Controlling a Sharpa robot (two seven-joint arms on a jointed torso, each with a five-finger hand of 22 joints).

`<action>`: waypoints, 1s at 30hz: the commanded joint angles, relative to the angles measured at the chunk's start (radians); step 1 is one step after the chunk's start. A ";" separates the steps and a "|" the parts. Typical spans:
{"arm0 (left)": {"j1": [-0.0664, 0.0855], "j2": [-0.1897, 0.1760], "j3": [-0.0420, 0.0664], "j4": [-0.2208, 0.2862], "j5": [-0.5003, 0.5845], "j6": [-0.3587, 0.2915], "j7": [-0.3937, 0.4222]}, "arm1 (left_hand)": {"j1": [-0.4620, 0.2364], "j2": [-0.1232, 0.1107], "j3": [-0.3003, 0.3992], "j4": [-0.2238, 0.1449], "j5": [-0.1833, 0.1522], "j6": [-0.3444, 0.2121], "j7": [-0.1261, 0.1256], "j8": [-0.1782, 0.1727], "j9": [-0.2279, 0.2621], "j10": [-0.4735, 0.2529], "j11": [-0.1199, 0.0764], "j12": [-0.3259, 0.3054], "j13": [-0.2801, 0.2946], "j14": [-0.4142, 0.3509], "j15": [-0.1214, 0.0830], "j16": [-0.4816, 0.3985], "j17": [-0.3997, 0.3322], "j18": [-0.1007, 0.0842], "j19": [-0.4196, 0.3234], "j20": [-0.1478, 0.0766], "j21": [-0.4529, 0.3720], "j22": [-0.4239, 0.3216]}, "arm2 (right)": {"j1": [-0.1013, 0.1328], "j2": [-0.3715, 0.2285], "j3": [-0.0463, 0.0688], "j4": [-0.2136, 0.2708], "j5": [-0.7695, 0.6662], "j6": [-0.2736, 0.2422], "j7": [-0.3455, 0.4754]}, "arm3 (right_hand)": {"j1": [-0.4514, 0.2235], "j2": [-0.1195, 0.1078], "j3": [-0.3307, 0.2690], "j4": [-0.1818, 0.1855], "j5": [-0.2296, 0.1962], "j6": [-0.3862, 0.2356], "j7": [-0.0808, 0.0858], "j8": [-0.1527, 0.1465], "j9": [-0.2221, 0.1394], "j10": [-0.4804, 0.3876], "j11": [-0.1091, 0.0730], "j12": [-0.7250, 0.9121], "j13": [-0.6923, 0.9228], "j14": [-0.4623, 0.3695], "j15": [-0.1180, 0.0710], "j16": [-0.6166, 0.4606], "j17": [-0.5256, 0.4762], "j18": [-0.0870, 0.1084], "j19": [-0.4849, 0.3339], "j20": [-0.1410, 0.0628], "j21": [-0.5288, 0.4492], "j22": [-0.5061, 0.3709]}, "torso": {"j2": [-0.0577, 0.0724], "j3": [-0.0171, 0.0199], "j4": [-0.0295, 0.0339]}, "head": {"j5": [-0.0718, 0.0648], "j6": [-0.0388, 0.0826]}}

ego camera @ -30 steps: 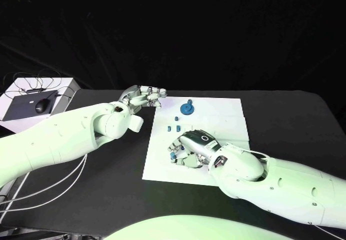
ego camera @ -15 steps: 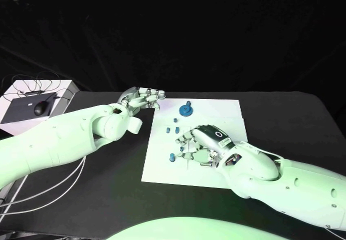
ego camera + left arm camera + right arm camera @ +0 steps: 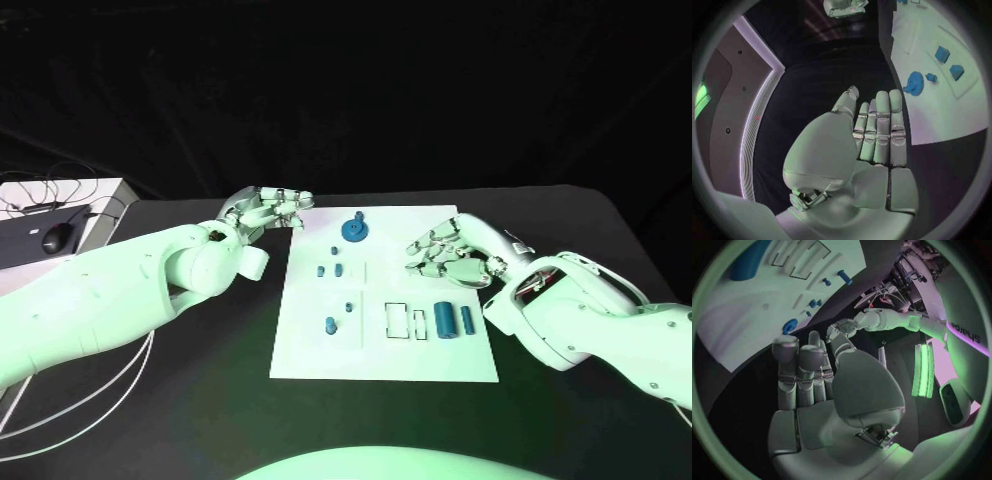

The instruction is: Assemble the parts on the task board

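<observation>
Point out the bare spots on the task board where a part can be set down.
The near strip of the task board, below the rectangular slots, is bare, and so is the near-left corner beside the lone small part. The far end is crowded: the round part, the small parts, and the right hand over the right edge.

Hardly any writing can be read here. In the right wrist view, dark lettering runs along the robot's body, but it is bent and too small to spell out with certainty. The task board (image 3: 385,350), the parts on it and both hands carry no legible marks, numbers or signs.
</observation>
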 commanded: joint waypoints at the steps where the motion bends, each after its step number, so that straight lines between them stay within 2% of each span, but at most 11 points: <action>1: -0.002 0.002 0.001 0.000 -0.014 0.015 0.003 | -0.011 0.004 -0.009 0.007 -0.003 -0.007 -0.001 0.005 0.001 0.023 -0.008 0.016 0.003 0.013 -0.006 -0.001 0.002 0.001 0.014 -0.002 -0.003 0.002 | 0.006 -0.033 -0.001 0.016 0.125 0.128 -0.042 | -0.039 0.030 -0.032 0.019 0.009 0.019 -0.013 0.014 0.041 -0.057 -0.068 0.254 0.309 -0.012 -0.023 0.018 0.017 -0.019 0.063 -0.021 0.043 0.077 | -0.006 0.0011 -0.0077 | -0.024 0.006; 2: -0.004 0.002 0.001 0.000 -0.015 0.016 0.004 | -0.012 0.003 -0.010 0.008 -0.002 -0.008 -0.001 0.005 0.001 0.028 -0.011 0.019 0.003 0.016 -0.008 -0.001 0.002 0.001 0.016 -0.003 -0.002 0.002 | 0.007 -0.046 -0.001 0.019 0.130 0.148 -0.068 | -0.066 0.030 -0.047 0.035 0.008 0.019 -0.025 0.024 0.073 -0.100 -0.070 0.318 0.403 -0.023 -0.019 0.028 0.031 -0.023 0.062 -0.022 0.066 0.082 | -0.008 0.0019 -0.0094 | -0.029 0.004; 5: -0.007 0.000 0.001 0.002 -0.016 0.019 0.006 | -0.013 0.002 -0.012 0.008 -0.003 -0.011 -0.002 0.005 0.001 0.036 -0.014 0.023 0.002 0.018 -0.010 -0.003 0.002 -0.001 0.017 -0.005 -0.003 0.001 | 0.010 -0.071 -0.002 0.025 0.131 0.206 -0.135 | -0.114 0.017 -0.078 0.063 0.011 0.012 -0.028 0.044 0.129 -0.086 -0.069 0.429 0.537 -0.017 -0.023 0.064 0.077 -0.025 0.065 -0.024 0.109 0.091 | -0.010 0.0023 -0.0112 | -0.037 0.005; 7: -0.012 -0.002 0.001 0.005 -0.014 0.022 0.010 | -0.013 0.002 -0.012 0.009 -0.003 -0.011 -0.002 0.005 0.001 0.037 -0.014 0.023 0.002 0.018 -0.010 -0.003 0.002 -0.002 0.018 -0.006 -0.003 0.001 | 0.012 -0.091 -0.003 0.029 0.124 0.267 -0.208 | -0.174 0.018 -0.098 0.110 0.009 -0.019 -0.032 0.080 0.255 -0.076 -0.067 0.492 0.651 -0.020 -0.021 0.119 0.173 -0.025 0.067 -0.025 0.159 0.098 | -0.013 0.0020 -0.0143 | -0.042 0.006; 9: -0.014 -0.003 0.001 0.006 -0.012 0.024 0.013 | -0.013 0.003 -0.013 0.009 -0.003 -0.012 -0.002 0.005 0.001 0.037 -0.014 0.024 0.002 0.018 -0.010 -0.004 0.002 -0.003 0.018 -0.006 -0.003 0.001 | 0.014 -0.103 -0.003 0.032 0.113 0.309 -0.259 | -0.199 0.028 -0.104 0.136 0.020 -0.030 -0.040 0.104 0.338 -0.056 -0.075 0.523 0.703 -0.015 -0.025 0.148 0.228 -0.030 0.068 -0.023 0.205 0.106 | -0.016 0.0015 -0.0165 | -0.045 0.004; 10: -0.016 -0.004 0.001 0.006 -0.011 0.025 0.014 | -0.013 0.003 -0.013 0.009 -0.002 -0.013 -0.002 0.005 0.001 0.038 -0.014 0.024 0.002 0.018 -0.010 -0.004 0.002 -0.004 0.018 -0.007 -0.004 0.001 | 0.015 -0.109 -0.003 0.034 0.103 0.331 -0.290 | -0.208 0.030 -0.112 0.151 0.019 -0.049 -0.038 0.119 0.414 -0.049 -0.072 0.523 0.729 -0.017 -0.028 0.158 0.258 -0.030 0.068 -0.025 0.228 0.109 | -0.016 0.0013 -0.0173 | -0.047 0.004; 12: -0.018 -0.004 0.001 0.007 -0.010 0.026 0.015 | -0.013 0.003 -0.013 0.009 -0.002 -0.013 -0.002 0.005 0.001 0.038 -0.014 0.024 0.002 0.018 -0.010 -0.004 0.002 -0.004 0.018 -0.007 -0.004 0.001 | 0.017 -0.118 -0.003 0.040 0.089 0.370 -0.347 | -0.216 0.035 -0.133 0.158 0.071 -0.047 -0.051 0.138 0.483 -0.026 -0.079 0.556 0.769 -0.011 -0.030 0.174 0.294 -0.035 0.070 -0.027 0.268 0.116 | -0.018 -0.0001 -0.0189 | -0.053 0.004; 16: -0.020 -0.005 0.001 0.011 -0.008 0.027 0.017 | -0.013 0.003 -0.013 0.009 -0.002 -0.013 -0.002 0.005 0.001 0.038 -0.014 0.024 0.002 0.018 -0.010 -0.004 0.002 -0.004 0.018 -0.007 -0.004 0.001 | 0.025 -0.130 -0.006 0.043 0.078 0.451 -0.441 | -0.222 0.055 -0.176 0.173 0.084 -0.055 -0.057 0.132 0.611 -0.009 -0.083 0.552 0.811 -0.006 -0.033 0.176 0.333 -0.037 0.069 -0.029 0.296 0.119 | -0.022 -0.0034 -0.0227 | -0.062 0.001; 20: -0.021 -0.007 0.001 0.016 -0.008 0.026 0.018 | -0.013 0.004 -0.014 0.010 -0.003 -0.013 -0.002 0.005 0.001 0.036 -0.014 0.024 0.002 0.018 -0.010 -0.005 0.003 -0.006 0.018 -0.009 -0.005 0.000 | 0.033 -0.128 -0.014 0.035 0.075 0.518 -0.484 | -0.233 0.069 -0.185 0.169 0.122 -0.048 -0.062 0.119 0.678 0.002 -0.086 0.551 0.833 -0.003 -0.035 0.177 0.355 -0.040 0.069 -0.032 0.308 0.121 | -0.027 -0.0095 -0.0273 | -0.066 -0.002; 22: -0.022 -0.009 0.001 0.020 -0.008 0.025 0.019 | -0.013 0.004 -0.014 0.010 -0.003 -0.013 -0.002 0.005 0.001 0.036 -0.014 0.024 0.002 0.018 -0.010 -0.005 0.003 -0.006 0.018 -0.009 -0.005 0.000 | 0.036 -0.122 -0.019 0.028 0.072 0.539 -0.495 | -0.249 0.075 -0.192 0.166 0.130 -0.041 -0.066 0.088 0.720 0.006 -0.086 0.542 0.849 0.001 -0.035 0.176 0.371 -0.040 0.068 -0.032 0.314 0.121 | -0.028 -0.0122 -0.0290 | -0.066 -0.004; 30: -0.022 -0.016 0.001 0.032 -0.007 0.022 0.022 | -0.015 0.003 -0.016 0.010 -0.003 -0.014 -0.002 0.005 0.001 0.032 -0.012 0.022 0.002 0.017 -0.009 -0.007 0.005 -0.008 0.018 -0.010 -0.007 -0.001 | 0.040 -0.080 -0.028 0.000 0.003 0.566 -0.514 | -0.275 0.077 -0.197 0.180 0.139 -0.032 -0.064 0.063 0.750 0.010 -0.085 0.538 0.863 0.003 -0.035 0.175 0.389 -0.042 0.069 -0.032 0.327 0.125 | -0.030 -0.0176 -0.0296 | -0.070 -0.008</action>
